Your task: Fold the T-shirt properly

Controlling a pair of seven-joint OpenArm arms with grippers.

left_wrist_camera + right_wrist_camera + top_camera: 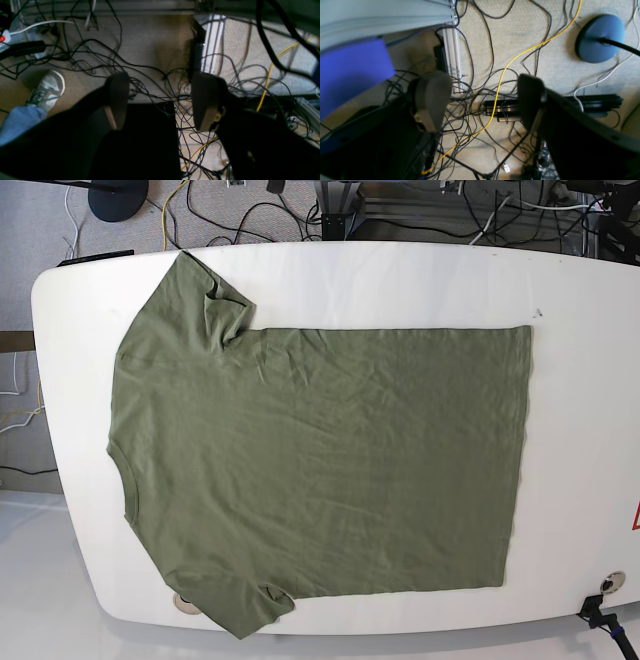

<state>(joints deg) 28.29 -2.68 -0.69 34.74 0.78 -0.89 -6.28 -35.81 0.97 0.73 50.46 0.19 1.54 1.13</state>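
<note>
The olive-green T-shirt (320,470) lies spread flat on the white table (580,430) in the base view, collar to the left, hem to the right, both short sleeves lying out at top left and bottom left. Neither arm shows in the base view. My left gripper (160,100) is open and empty in the left wrist view, hanging over the floor with cables beneath. My right gripper (483,100) is open and empty in the right wrist view, also over the floor. The T-shirt is out of view in both wrist views.
Tangled black cables and a yellow cable (505,67) cover the carpet below both grippers. A person's shoe (48,88) and jeans leg stand at the left of the left wrist view. A round blue stand base (601,37) sits on the floor.
</note>
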